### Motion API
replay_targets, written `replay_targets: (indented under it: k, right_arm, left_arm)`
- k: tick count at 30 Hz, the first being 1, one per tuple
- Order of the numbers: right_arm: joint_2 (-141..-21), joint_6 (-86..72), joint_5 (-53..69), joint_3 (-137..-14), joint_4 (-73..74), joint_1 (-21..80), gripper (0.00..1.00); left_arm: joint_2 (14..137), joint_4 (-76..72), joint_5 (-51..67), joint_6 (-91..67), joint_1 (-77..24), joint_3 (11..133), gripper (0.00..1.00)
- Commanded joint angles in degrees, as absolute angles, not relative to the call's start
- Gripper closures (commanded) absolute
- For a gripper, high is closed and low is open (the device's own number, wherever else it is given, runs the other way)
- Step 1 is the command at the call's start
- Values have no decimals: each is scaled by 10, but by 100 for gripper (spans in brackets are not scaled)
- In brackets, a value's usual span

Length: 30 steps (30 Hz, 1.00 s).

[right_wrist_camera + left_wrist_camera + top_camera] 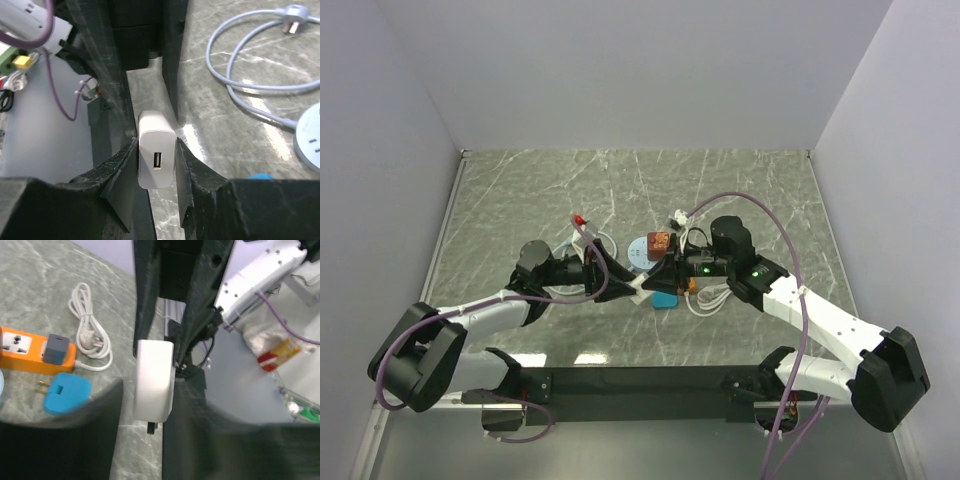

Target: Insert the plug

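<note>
A white USB charger (640, 287) hangs above the table's middle between my two grippers. In the right wrist view my right gripper (156, 147) is shut on the charger (156, 165), both fingers pressing its sides, its USB port facing the camera. In the left wrist view my left gripper (148, 385) sits around the charger (155, 380), whose prong points at the camera; one finger touches it and a narrow gap shows on the other side. The orange power strip (20, 347) lies on the table with a grey adapter (56, 349) plugged in; it also shows in the top view (691, 286).
A blue plug (65, 390) lies beside the strip and a coiled white cable (90, 337) behind it. A pale blue cable (260, 65) and a round socket (312, 145) lie further out. A brown box (658, 242) sits near the grippers.
</note>
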<state>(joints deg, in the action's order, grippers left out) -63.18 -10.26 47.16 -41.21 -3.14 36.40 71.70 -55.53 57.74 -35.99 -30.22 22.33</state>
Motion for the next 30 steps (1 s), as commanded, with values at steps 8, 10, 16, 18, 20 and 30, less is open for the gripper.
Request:
replay_targets:
  k: [8, 10, 16, 18, 20, 30]
  right_arm:
    - [-606, -101, 354, -461, 16, 352, 100]
    - [-601, -103, 350, -460, 18, 342, 100]
    - [-592, -108, 298, -464, 39, 323, 100]
    - [-593, -113, 263, -470, 45, 317, 100]
    - [-597, -116, 239, -482, 57, 317, 100]
    - [-660, -86, 102, -560, 119, 307, 100]
  left_arm:
    - [718, -570, 519, -361, -283, 237, 1]
    - [719, -577, 517, -368, -275, 233, 1]
    - [725, -549, 439, -355, -257, 225, 0]
    - [723, -482, 350, -316, -258, 228, 9]
    - [724, -441, 284, -291, -260, 233, 23]
    - [785, -410, 96, -248, -311, 236, 50]
